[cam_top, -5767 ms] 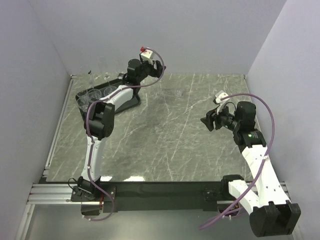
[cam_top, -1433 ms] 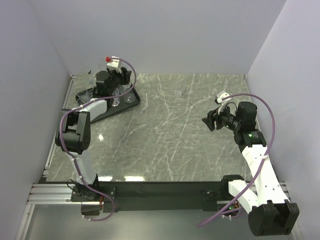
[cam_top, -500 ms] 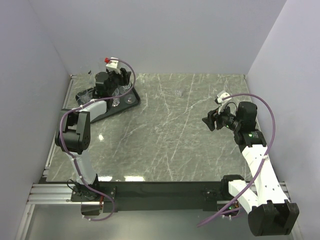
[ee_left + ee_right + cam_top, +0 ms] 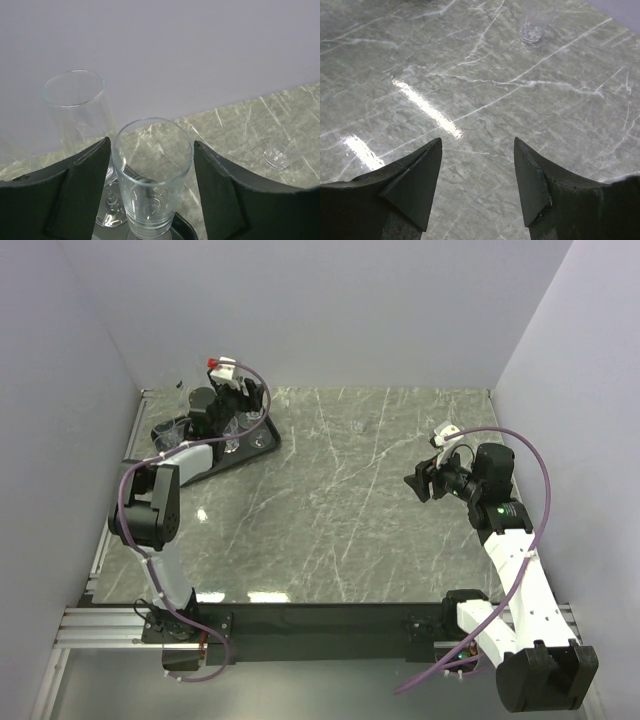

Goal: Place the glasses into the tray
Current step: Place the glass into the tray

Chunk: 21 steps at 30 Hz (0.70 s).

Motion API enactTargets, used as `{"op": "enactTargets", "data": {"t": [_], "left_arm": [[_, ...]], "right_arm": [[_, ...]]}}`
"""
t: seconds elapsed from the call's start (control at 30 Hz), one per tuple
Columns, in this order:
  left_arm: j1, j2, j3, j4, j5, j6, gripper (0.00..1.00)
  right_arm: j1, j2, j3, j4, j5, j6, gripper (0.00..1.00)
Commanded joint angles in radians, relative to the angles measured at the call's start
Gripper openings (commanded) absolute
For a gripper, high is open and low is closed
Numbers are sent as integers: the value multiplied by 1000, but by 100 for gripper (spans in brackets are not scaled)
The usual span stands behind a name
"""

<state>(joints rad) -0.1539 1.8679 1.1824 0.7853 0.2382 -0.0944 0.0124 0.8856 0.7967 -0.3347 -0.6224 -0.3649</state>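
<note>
The black tray [image 4: 240, 457] lies at the far left of the table and holds several clear glasses [image 4: 172, 429]. My left gripper [image 4: 243, 403] hovers over the tray's right end. In the left wrist view it [image 4: 151, 142] has a finger on each side of a short tumbler [image 4: 150, 195] that it holds upright above the tray [image 4: 189, 228]. A taller glass [image 4: 80, 112] stands just behind it on the left. One small glass [image 4: 358, 426] stands alone on the table, also in the left wrist view [image 4: 280, 150] and the right wrist view [image 4: 535, 20]. My right gripper [image 4: 418, 483] is open and empty.
The side wall and back wall close in the tray's corner. The table is grey-green marble [image 4: 330, 520] with bright light reflections [image 4: 427, 110]. The right gripper [image 4: 477, 150] hangs above bare marble, well short of the lone glass.
The left gripper has swung left from beyond the tray's right end to over the tray, and has barely shifted in the last half second. The right arm has not moved.
</note>
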Motion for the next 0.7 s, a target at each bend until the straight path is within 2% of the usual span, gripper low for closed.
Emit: {"op": "enactTargets", "data": {"t": [0.0, 0.2, 0.3, 0.57, 0.67], "left_arm": [[2, -75, -21, 74, 19, -10, 73], [2, -116, -59, 83, 19, -4, 88], [2, -145, -85, 92, 18, -4, 99], [2, -265, -170, 95, 18, -25, 99], [2, -381, -248, 80, 7, -44, 100]], "right_arm": [[-8, -14, 2, 39, -17, -2, 66], [-8, -14, 2, 39, -20, -2, 66], [-8, -16, 2, 33, -33, -12, 66], [-8, -28, 1, 29, -37, -22, 66], [-8, -30, 1, 34, -37, -17, 66]]}}
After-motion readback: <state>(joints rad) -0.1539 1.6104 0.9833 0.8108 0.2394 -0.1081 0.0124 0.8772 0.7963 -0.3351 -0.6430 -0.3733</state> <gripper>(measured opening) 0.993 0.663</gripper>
